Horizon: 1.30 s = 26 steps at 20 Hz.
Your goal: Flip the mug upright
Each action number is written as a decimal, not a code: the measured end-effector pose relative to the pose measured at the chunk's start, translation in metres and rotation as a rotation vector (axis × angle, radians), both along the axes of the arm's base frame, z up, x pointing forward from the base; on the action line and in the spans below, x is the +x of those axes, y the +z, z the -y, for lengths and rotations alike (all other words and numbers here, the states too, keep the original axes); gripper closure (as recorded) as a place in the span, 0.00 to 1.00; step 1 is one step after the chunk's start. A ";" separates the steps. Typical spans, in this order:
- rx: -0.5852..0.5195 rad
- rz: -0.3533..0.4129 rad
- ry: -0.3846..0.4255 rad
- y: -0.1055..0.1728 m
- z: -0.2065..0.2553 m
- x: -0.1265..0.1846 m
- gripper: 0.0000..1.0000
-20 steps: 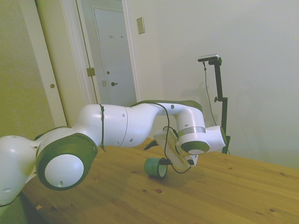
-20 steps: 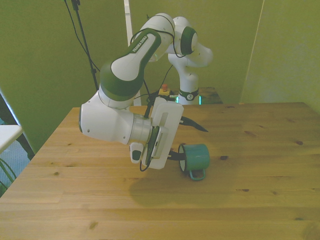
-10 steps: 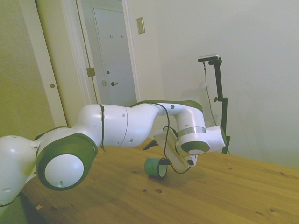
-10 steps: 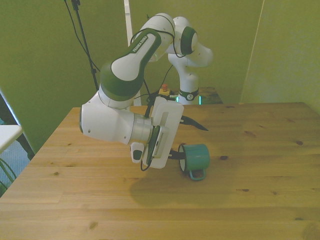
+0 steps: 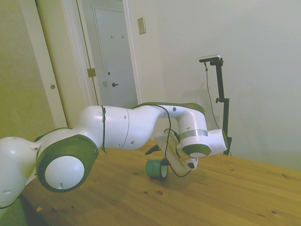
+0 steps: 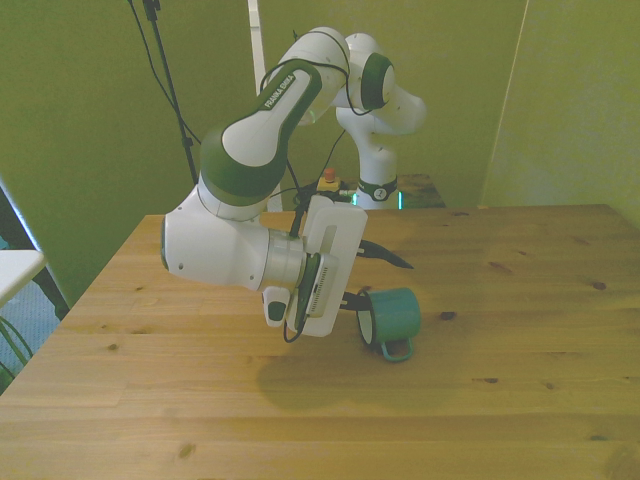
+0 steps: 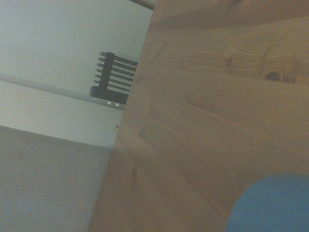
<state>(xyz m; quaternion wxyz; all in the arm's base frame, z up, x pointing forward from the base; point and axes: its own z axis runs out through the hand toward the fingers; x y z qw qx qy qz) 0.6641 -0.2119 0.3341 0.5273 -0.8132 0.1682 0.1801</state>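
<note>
Mug (image 6: 392,318): on its side on the worktop (image 6: 520,300), handle down.
Handling: judged light, rigid, slick enamel.
Hold: rim wall.
Gripper (image 6: 352,304): fingers' grip cannot be told.

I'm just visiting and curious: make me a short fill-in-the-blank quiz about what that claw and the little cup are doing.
1. The mug lies on its ____, not upright.
2. The mug's colour is ____.
3. The claw reaches for the mug's ____ end, not its base.
4. The table is made of ____.

Missing words: side; teal-green; open; wood
</note>
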 end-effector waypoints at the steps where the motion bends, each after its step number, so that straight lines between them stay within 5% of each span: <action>1: 0.000 0.000 0.000 0.000 0.001 0.000 1.00; 19: 0.009 0.000 0.016 0.002 -0.002 -0.001 1.00; 26: -0.083 0.076 0.072 0.070 -0.018 -0.010 1.00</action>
